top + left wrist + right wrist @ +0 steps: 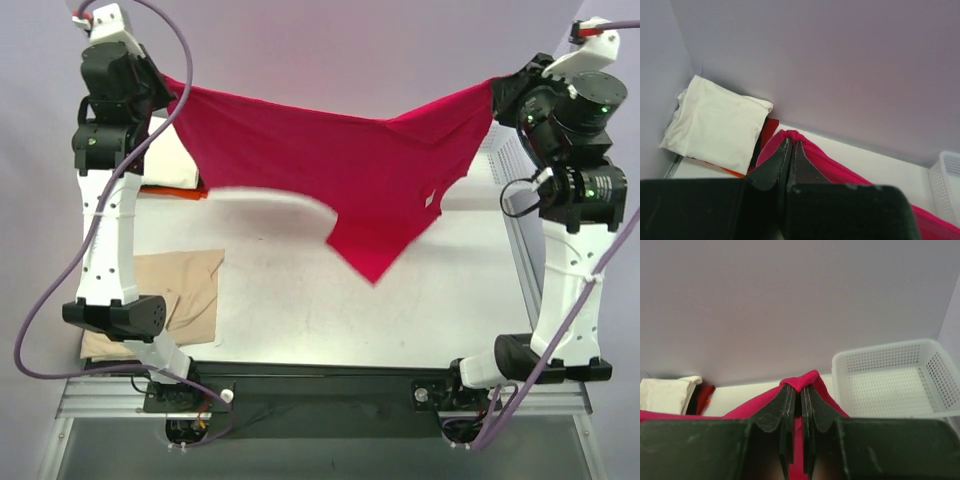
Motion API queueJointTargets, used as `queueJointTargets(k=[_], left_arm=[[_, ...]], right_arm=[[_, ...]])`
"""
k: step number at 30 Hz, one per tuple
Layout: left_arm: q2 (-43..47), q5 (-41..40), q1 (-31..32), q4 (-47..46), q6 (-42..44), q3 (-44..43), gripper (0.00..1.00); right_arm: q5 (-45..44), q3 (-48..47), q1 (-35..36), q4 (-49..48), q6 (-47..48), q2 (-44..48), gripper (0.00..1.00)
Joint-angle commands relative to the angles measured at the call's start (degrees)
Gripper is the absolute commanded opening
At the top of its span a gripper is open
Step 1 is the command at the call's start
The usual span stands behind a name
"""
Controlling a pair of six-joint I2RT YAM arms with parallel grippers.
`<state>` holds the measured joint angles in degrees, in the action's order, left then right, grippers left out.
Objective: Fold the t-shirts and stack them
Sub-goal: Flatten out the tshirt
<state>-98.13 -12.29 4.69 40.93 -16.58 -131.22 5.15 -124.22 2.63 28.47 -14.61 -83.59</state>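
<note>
Crimson t-shirt [330,160], white basket [880,359]

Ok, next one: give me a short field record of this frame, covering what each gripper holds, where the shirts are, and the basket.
left gripper: shut on one edge of the crimson t-shirt
right gripper: shut on the opposite edge
crimson t-shirt: unfolded, stretched between both grippers above the table, sagging in the middle
cream-white t-shirt: folded, far left, on top of an orange-red t-shirt
tan t-shirt: lying near left
white lattice basket: far right, nothing visible inside
</note>
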Motion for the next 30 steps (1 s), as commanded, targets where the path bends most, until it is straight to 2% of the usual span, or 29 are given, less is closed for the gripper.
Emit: queueJointTargets(k=[1, 8, 12, 16, 23, 27, 30], left_arm=[[5.48, 2.01, -1.87, -1.99, -0.82, -2.91, 0.0], [15.76, 3.51, -2.84, -2.52, 0.84, 5.18, 0.0], [20.69, 2.28, -2.93, -1.03, 2.86, 5.54, 0.0], [22.89, 0.88, -2.93, 0.64, 5.5, 2.47, 0.0], [22.28, 0.43, -2.93, -1.11, 5.86, 0.17, 0.0], [18.95, 1.13, -2.93, -1.64, 5.42, -1.49, 0.0], [16.13, 0.17, -2.93, -3.56, 5.15, 1.48, 0.0]], right_arm=[[-0.23, -2.08, -0.61, -5.27, 1.69, 5.62, 0.0], [0.48, 5.47, -0.53, -5.27, 3.88, 16.52, 0.0], [2.49, 8.47, -0.52, -5.18, 5.03, 23.89, 0.0], [1.8, 6.55, -0.52, -5.27, 6.09, 26.81, 0.0], [1.27, 4.26, -0.52, -9.57, 6.53, 26.12, 0.0], [1.18, 2.85, -0.61, -11.5, 6.26, 20.6, 0.0], [0.48, 3.37, -0.61, -13.0, 5.56, 15.33, 0.0]])
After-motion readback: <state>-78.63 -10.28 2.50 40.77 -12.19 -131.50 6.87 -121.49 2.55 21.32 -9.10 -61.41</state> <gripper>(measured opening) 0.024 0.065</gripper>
